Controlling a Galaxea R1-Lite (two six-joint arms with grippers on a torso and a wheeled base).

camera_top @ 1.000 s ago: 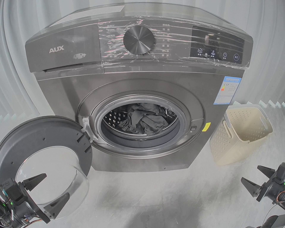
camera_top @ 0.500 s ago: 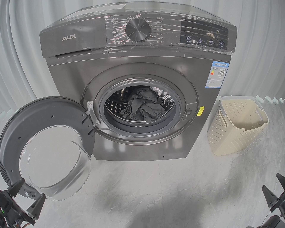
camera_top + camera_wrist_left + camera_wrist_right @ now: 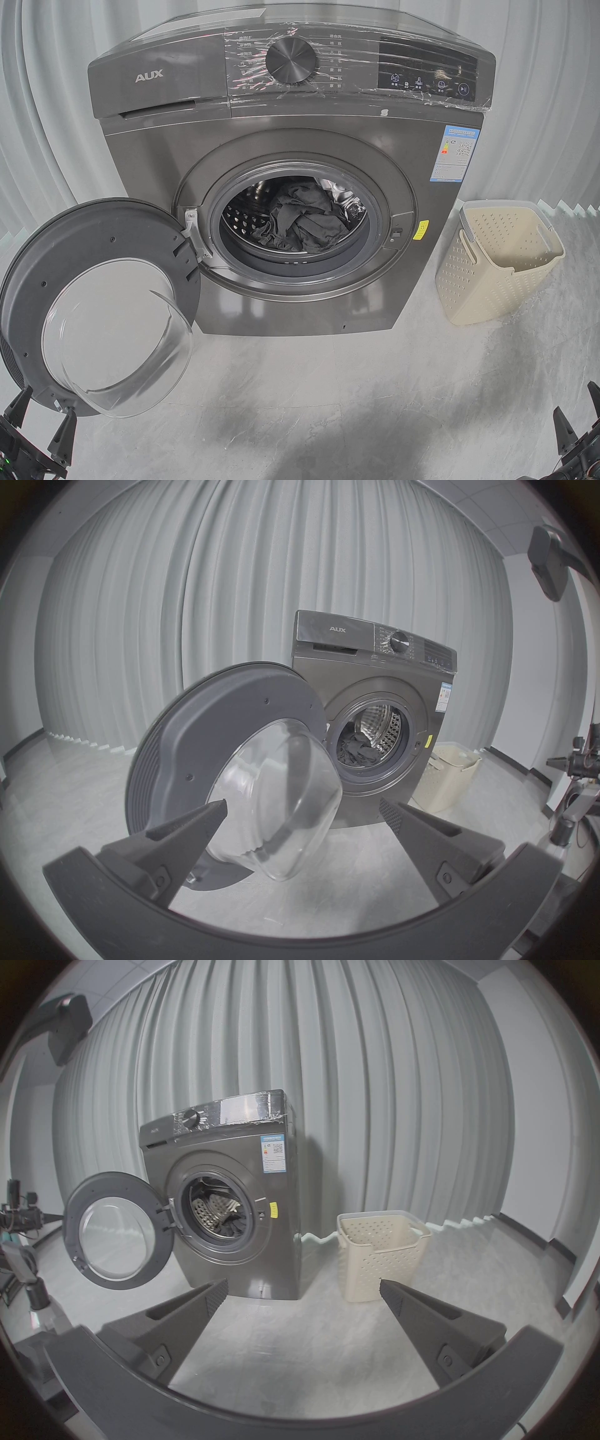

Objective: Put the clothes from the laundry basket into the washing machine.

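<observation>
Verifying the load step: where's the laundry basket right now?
In the head view, the laundry basket stands on the floor on the robot's right, just beside the right side of the washing machine.

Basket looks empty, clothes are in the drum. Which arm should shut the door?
Left, probably. The door hangs open on the robot's left side, and the left claw sits open just below its rim. The right claw is far over on the basket side.

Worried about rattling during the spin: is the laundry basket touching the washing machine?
Apart. The right wrist view shows bare floor between the laundry basket and the washing machine.
</observation>
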